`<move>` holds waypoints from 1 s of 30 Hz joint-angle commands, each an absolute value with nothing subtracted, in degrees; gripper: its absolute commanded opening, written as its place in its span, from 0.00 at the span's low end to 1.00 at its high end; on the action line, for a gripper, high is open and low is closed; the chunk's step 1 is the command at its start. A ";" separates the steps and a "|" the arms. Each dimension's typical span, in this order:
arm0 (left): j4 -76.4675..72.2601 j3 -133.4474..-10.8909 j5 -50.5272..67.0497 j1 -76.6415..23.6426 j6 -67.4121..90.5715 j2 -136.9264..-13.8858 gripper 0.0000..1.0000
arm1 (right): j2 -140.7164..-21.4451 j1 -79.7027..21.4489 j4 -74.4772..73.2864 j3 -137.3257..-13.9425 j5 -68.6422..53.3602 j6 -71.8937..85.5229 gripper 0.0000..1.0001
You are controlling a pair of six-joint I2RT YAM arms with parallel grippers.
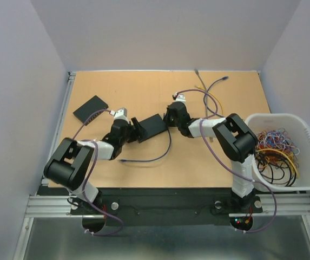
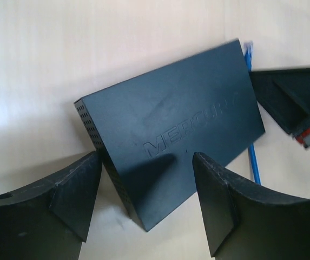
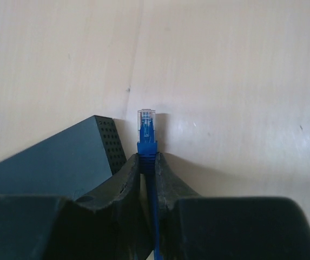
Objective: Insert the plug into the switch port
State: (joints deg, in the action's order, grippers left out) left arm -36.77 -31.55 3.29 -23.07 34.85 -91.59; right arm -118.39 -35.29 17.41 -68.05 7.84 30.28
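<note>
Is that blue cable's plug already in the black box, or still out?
Out. The plug pokes free past the right gripper, which pinches its blue boot, beside the switch, with only bare table ahead.

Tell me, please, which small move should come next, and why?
Probably the left gripper should close on the switch to steady it: its jaws stand open around the near corner, while the right gripper pinches the blue cable behind the plug, beside the switch's vented side.
</note>
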 commanded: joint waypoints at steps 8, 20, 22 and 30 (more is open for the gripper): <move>-34.54 -16.36 6.94 -33.75 51.32 -72.62 0.77 | -107.59 -40.43 8.98 -58.26 13.88 25.06 0.01; -19.61 -16.86 1.68 -34.28 49.32 -53.81 0.77 | -91.68 -39.11 0.97 -51.07 27.24 22.85 0.00; -15.84 -18.27 -1.91 -34.19 47.56 -52.39 0.78 | -88.00 -39.11 -1.48 -48.97 27.42 23.55 0.00; -15.90 -26.18 -6.15 -33.14 34.74 -56.06 0.79 | -79.19 -40.34 -2.11 -39.03 16.97 29.26 0.01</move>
